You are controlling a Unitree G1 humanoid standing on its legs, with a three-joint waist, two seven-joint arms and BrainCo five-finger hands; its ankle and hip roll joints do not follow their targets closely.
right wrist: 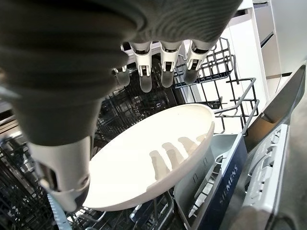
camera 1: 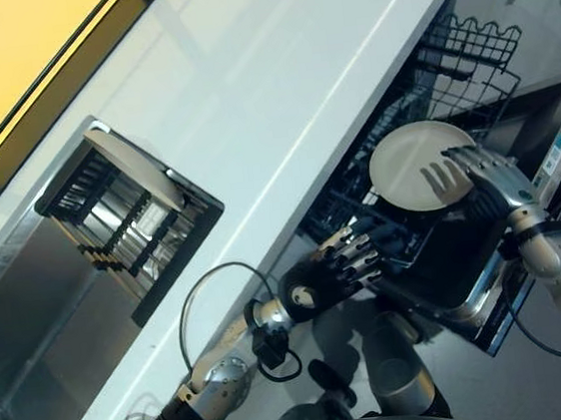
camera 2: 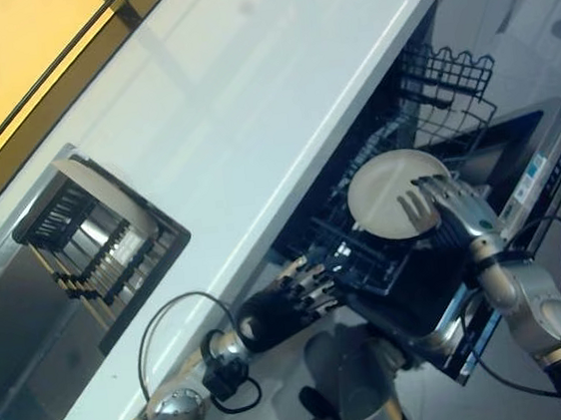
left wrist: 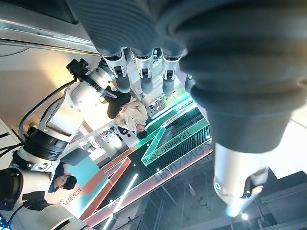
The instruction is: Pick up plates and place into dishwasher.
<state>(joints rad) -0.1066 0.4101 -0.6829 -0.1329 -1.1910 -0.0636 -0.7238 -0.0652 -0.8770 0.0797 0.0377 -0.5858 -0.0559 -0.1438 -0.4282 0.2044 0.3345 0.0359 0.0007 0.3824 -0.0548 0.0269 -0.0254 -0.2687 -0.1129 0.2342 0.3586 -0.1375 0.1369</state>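
A round white plate (camera 1: 411, 161) stands tilted in the pulled-out black lower rack (camera 1: 474, 49) of the open dishwasher. My right hand (camera 1: 489, 183) is at the plate's right edge, open, with straight spread fingers lying over its face. In the right wrist view those fingers (right wrist: 163, 72) hover just above the plate (right wrist: 158, 158) without curling round it. My left hand (camera 1: 341, 264) is at the rack's near-left corner, open with relaxed fingers, holding nothing. Another white plate (camera 1: 135, 165) stands in the drying rack (camera 1: 132, 226) on the counter.
The white countertop (camera 1: 267, 81) runs above the dishwasher. A steel sink (camera 1: 22, 327) lies beside the drying rack at the left. The lowered dishwasher door (camera 1: 543, 132) juts out under my right hand. Black wire tines (right wrist: 230, 62) surround the plate.
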